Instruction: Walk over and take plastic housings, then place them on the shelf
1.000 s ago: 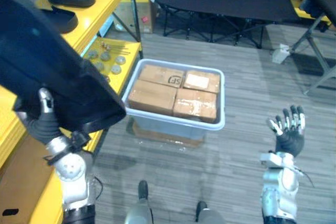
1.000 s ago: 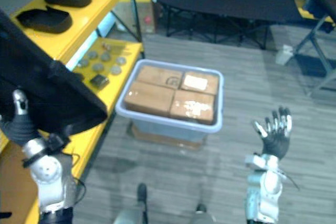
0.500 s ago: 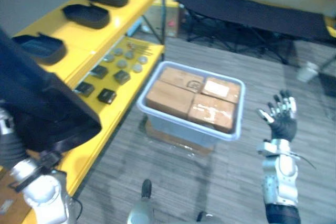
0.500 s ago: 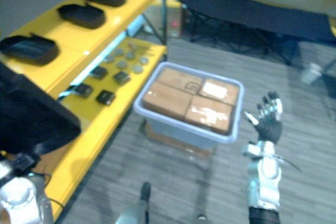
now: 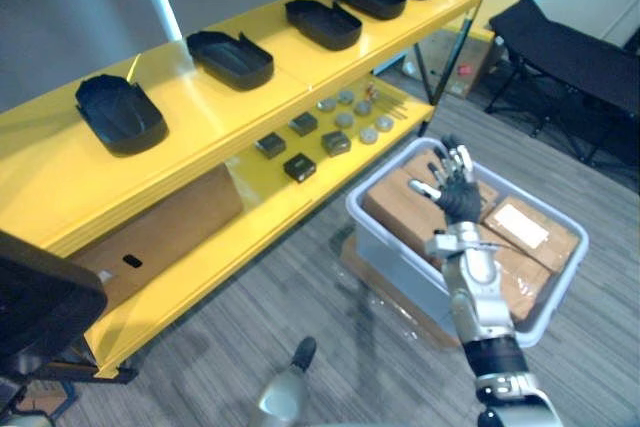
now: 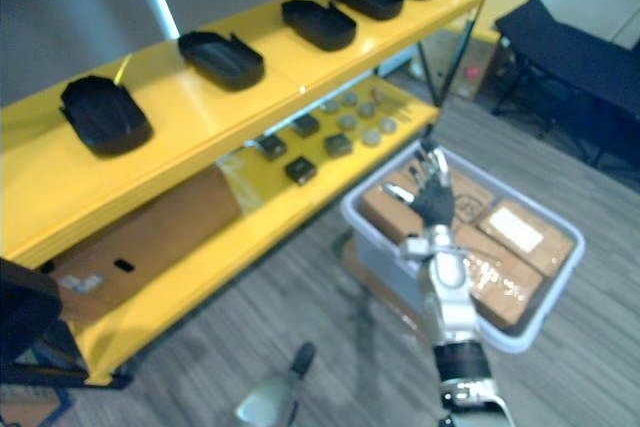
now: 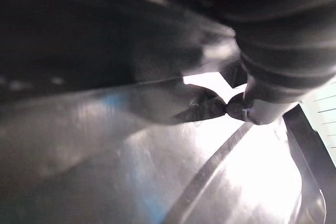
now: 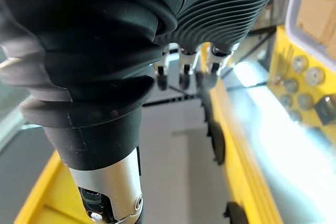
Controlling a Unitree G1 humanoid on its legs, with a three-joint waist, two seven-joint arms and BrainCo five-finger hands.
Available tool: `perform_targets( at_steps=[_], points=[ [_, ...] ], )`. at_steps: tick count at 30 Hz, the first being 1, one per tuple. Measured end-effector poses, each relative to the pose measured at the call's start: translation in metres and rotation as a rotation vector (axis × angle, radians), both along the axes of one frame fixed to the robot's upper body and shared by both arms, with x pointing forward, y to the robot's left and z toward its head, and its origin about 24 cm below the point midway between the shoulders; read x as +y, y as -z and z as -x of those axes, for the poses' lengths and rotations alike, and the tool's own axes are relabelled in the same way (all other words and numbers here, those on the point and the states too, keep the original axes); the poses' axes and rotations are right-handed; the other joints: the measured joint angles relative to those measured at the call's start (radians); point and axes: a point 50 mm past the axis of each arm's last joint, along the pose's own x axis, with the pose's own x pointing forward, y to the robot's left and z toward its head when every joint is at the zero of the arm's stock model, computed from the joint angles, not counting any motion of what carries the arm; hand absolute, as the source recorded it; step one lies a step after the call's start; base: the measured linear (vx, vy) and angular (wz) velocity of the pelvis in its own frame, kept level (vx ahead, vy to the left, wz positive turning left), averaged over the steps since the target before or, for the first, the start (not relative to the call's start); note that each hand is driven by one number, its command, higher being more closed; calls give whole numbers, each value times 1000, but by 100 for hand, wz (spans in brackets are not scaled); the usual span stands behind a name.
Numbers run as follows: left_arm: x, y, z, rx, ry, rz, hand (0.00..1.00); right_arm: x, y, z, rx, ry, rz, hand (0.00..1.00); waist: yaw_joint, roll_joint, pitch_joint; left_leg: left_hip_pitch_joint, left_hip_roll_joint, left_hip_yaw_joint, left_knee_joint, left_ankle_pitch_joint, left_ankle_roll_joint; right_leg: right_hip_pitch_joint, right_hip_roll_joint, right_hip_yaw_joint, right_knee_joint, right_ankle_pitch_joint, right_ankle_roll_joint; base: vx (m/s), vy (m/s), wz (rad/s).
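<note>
"Where was the housing?"

"Low on the robot's left. The housing [image 5: 40,302], a big dark glossy shell, poked into the lower left corner of the head views. In the left wrist view its shiny wall lay right against the left hand [image 7: 278,40]. How that hand gripped it I could not tell."

"What had just changed?"

"The whole view had swung round. A second before, the housing had covered the left of the picture and the bin sat in the middle. Now the yellow shelf [image 5: 300,82] ran right across. That was the head turning, not the things moving. I judged the carry nearly over and the placing next."

"Was there room up there?"

"The top board held five other housings [image 5: 232,57] in a row, each apart from the next. The near end, beside the nearest one, was bare, and I reckoned that the likely spot."

"And the other hand?"

"The right hand [image 5: 455,187] was raised, spread wide and empty, showing in front of the bin [image 5: 400,257]."

"Anything in the way?"

"The grey bin, packed with cardboard boxes [image 5: 520,232], stood on the floor close by the far end of the lower board. A flat carton [image 5: 160,227] sat on that board under the bare stretch, with small dark blocks [image 5: 298,167] and discs [image 5: 345,119] further along. A black folding cot [image 5: 570,47] stood beyond. None of it lay between the housing and the top board."
</note>
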Motion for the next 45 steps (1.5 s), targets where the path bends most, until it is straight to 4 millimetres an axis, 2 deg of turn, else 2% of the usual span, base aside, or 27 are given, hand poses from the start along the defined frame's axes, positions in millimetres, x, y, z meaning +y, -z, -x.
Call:
perform_targets(
  at_steps=[3, 7, 9, 10, 11, 13, 16, 18, 21, 22, 23, 24, 25, 26, 27, 28, 29, 30, 31, 32, 34, 36, 40, 45],
  points=[
    [-2, 0, -2, 5, 15, 0, 100, -3, 4, 0, 29, 2, 9, 0, -9, -18, -11, -3, 7, 3, 0, 0, 0, -9, 4, 1, 1, -10, 2, -50, -20, -4],
    [-2, 1, -3, 4, 16, 5, 100, -18, 8, 4, 52, 28, 39, 0, -11, -21, -12, -10, 8, -1, 0, 1, 1, -9, 8, -11, 12, -20, 6, -33, -29, 13],
    [-2, 1, -4, 1, 17, 5, 100, -29, 13, 10, 68, 61, 42, 0, -20, -24, -14, -32, 7, 11, 1, 7, 10, -5, 11, -52, 15, -21, 6, 4, -29, 53],
    [-3, 1, -5, -1, 22, 5, 100, -35, 16, 13, 80, 79, 46, 0, -30, -27, -11, -44, 9, 35, 1, 11, 14, 8, 13, -84, 14, -14, 18, 41, -24, 90],
    [-5, 1, -9, -5, 40, 8, 100, -45, 22, 20, 102, 108, 51, 0, -37, -30, -8, -58, 7, 59, 5, 26, 33, 23, 15, -121, 14, -13, 19, 53, -10, 104],
    [-8, -2, -14, -4, 79, -7, 100, -51, 30, 27, 135, 146, 54, 0, -33, -45, 1, -63, -11, 46, 5, 40, 44, 43, 8, -143, 30, -13, 18, 56, 27, 86],
    [-9, -2, -17, 9, 110, -10, 100, -51, 23, 26, 108, 160, 65, 0, -30, -46, 9, -68, -17, 59, 5, 36, 43, 36, -10, -126, 91, -17, 12, 12, 41, 53],
    [-10, -3, -19, 9, 122, -14, 100, -48, 15, 22, 79, 155, 69, 0, -27, -45, 24, -63, -10, 98, 5, 36, 43, 32, -17, -78, 123, -17, 12, -26, 36, 28],
    [-15, 0, -28, -20, 180, 19, 100, -49, 13, 21, 75, 191, 78, 0, -29, -31, 38, -74, -4, 108, 5, 33, 40, 5, -10, -5, 169, -14, 8, -29, 27, 17],
    [-18, -1, -39, -37, 222, 26, 100, -52, 18, 28, 89, 207, 76, 0, -42, -47, 51, -79, -12, 134, 22, -4, 38, 4, -31, 37, 167, -10, -4, 1, 57, 35],
    [-20, -3, -43, -49, 236, 22, 100, -53, 19, 32, 91, 215, 73, 0, -52, -69, 63, -121, -29, 159, 119, -45, 66, 1, -50, 64, 169, -24, -25, 35, 73, 54],
    [-23, -7, -50, -74, 264, 14, 100, -58, 18, 41, 77, 236, 70, 0, -70, -52, 74, -252, -39, 174, 488, -172, 130, 5, -34, 110, 195, -64, -37, 25, 89, 27],
    [-23, -9, -52, -67, 276, 0, 100, -59, 15, 47, 58, 248, 67, 0, -72, -12, 80, -272, -10, 166, 533, -252, 87, -1, -8, 138, 214, -86, -22, -36, 94, 17],
    [-22, -12, -55, -65, 285, -13, 100, -59, 18, 48, 64, 249, 62, 0, -78, -28, 80, -274, -18, 165, 504, -246, 80, -14, -14, 150, 205, -99, -34, -116, 51, 5],
    [-23, -22, -64, -89, 316, -46, 100, -59, 17, 48, 55, 249, 59, 0, -91, -67, 89, -280, -39, 180, 418, -227, 59, -50, -11, 175, 157, -131, -75, -166, -10, 5],
    [-23, -30, -71, -126, 331, -72, 100, -58, 9, 44, 14, 246, 58, 0, -95, -120, 106, -319, -40, 216, 542, -251, 108, -78, -31, 199, 104, -185, -65, -150, -67, -13],
    [-24, -30, -72, -134, 330, -64, 100, -58, 3, 41, -7, 246, 63, 0, -82, -90, 124, -314, -13, 211, 635, -296, 121, -74, -7, 199, 107, -173, -43, -131, -20, -27],
    [-24, -29, -77, -138, 335, -49, 100, -56, -1, 40, -36, 257, 43, 0, -93, -67, 151, -297, 9, 198, 612, -344, 75, -67, 16, 225, 101, -145, -31, -90, 18, -23],
    [-24, -28, -80, -143, 338, -34, 100, -55, 1, 40, -27, 257, 37, 0, -94, -74, 154, -290, 5, 203, 586, -339, 77, -77, 8, 230, 101, -134, -40, -77, 65, -28],
    [-26, -23, -82, -138, 338, -4, 100, -51, 3, 39, -20, 244, 35, 0, -90, -79, 151, -277, 5, 221, 537, -315, 77, -97, 1, 250, 93, -95, -43, -38, 50, -31],
    [-27, -22, -82, -137, 341, 3, 100, -51, 1, 39, -28, 245, 35, 0, -94, -69, 156, -262, 8, 225, 494, -287, 83, -101, 3, 251, 87, -49, -13, -10, 36, -18],
    [-29, -22, -82, -136, 345, 3, 100, -51, 1, 40, -26, 245, 35, 0, -101, -69, 156, -225, 12, 233, 424, -251, 79, -105, 4, 251, 87, -24, -11, -24, -19, -7],
    [-30, -22, -78, -150, 323, 11, 100, -50, -4, 41, -54, 244, 37, 0, -118, -68, 157, -187, 16, 245, 312, -185, 72, -126, 6, 252, 87, -11, -22, -30, -61, -10],
    [-36, -22, -85, -168, 344, 27, 100, -49, -6, 40, -56, 251, 56, 0, -121, -56, 163, -144, 17, 246, 203, -116, 67, -136, 11, 254, 87, -10, -24, -25, -50, 1]
  ],
)
